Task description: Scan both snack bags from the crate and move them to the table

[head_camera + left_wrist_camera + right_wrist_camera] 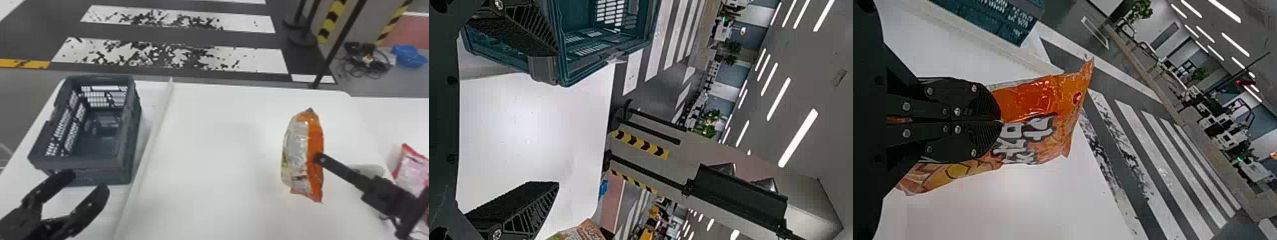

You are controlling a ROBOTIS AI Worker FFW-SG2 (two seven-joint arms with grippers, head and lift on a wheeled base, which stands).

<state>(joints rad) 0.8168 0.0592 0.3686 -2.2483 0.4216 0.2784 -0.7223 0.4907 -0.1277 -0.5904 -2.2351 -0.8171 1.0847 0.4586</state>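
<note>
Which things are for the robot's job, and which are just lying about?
For the job:
Orange bag, in the right fingers
Pink bag, at the head view's right edge
Crate
Table
Left fingers, open near the crate

Just about:
Blue bundle on the floor
Black cables beside it
Black post, standing past the table

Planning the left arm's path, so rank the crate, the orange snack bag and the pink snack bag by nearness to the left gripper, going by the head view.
1. Crate: left side, just beyond the left gripper.
2. Orange snack bag: right of centre, in the right gripper.
3. Pink snack bag: far right.
</note>
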